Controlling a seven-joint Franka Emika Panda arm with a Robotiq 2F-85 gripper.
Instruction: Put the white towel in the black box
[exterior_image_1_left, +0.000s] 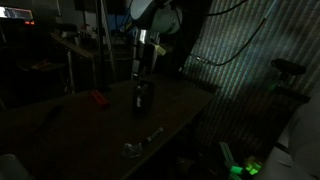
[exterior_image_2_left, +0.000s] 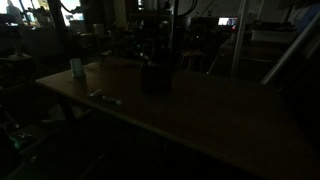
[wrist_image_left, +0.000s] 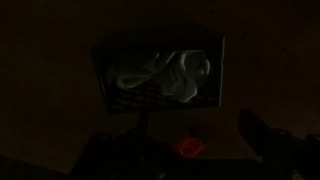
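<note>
Upper centre, wrist view: towel (wrist_image_left: 165, 78) lies inside box (wrist_image_left: 104, 80); placement appears complete. Gripper (exterior_image_1_left: 144, 70) above, jaws apparently wide and empty; only withdrawal remains.

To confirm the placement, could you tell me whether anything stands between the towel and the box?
Nothing visible does: in the wrist view the towel lies crumpled inside the box, directly under the camera. The frames are very dark.

Towel (wrist_image_left: 165, 78) sits bunched inside the box (wrist_image_left: 100, 80). The box stands on the table (exterior_image_1_left: 110, 128), and a small object (exterior_image_1_left: 97, 99) lies on the table near the box.
</note>
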